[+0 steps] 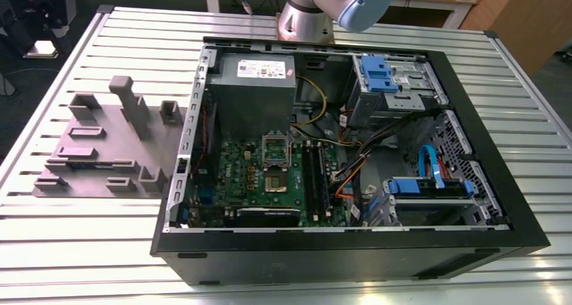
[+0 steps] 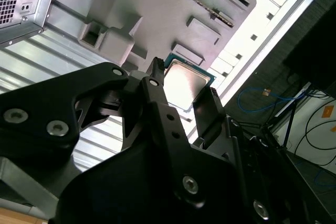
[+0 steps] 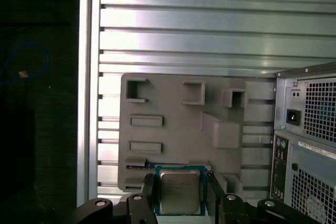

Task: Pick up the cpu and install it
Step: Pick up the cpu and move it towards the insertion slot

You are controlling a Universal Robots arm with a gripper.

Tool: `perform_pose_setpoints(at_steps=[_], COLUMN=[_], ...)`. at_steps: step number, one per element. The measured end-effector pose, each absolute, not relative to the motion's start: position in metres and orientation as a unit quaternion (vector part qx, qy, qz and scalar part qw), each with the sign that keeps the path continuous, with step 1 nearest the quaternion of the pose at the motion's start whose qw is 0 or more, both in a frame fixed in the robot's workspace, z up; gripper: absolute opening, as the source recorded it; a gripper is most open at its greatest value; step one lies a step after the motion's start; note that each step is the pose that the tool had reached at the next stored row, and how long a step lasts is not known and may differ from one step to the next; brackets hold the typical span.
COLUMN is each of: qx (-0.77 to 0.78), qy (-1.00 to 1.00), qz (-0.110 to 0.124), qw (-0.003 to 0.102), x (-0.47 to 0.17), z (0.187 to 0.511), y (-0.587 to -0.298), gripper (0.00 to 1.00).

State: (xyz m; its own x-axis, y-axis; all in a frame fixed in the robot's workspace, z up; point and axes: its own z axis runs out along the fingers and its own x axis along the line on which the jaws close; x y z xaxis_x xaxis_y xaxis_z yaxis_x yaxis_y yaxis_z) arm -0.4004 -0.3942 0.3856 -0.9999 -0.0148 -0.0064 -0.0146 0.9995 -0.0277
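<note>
The cpu (image 3: 179, 192), flat and square with a silvery top and thin greenish rim, is pinched by the gripper (image 3: 180, 181) over the grey tray (image 3: 173, 103). Exterior view — open computer case (image 1: 358, 255), motherboard (image 1: 237, 174) exposed.

Bright overhead light; glare on slatted table (image 3: 210, 30).

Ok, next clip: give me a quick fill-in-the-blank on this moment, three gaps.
1. The claw is shut on the ____.
2. The grey tray lies to the exterior view's ____ of the computer case.
3. The drive brackets inside the case are coloured ____.
Missing words: cpu; left; blue.
</note>
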Motion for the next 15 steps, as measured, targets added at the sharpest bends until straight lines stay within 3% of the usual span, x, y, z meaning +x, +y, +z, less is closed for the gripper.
perform_pose_setpoints(at_steps=[15], qx=[-0.007], qy=[1.000], qz=[-0.014], qw=[0.003], x=[-0.389], z=[0.386], y=[-0.394], gripper=[0.47])
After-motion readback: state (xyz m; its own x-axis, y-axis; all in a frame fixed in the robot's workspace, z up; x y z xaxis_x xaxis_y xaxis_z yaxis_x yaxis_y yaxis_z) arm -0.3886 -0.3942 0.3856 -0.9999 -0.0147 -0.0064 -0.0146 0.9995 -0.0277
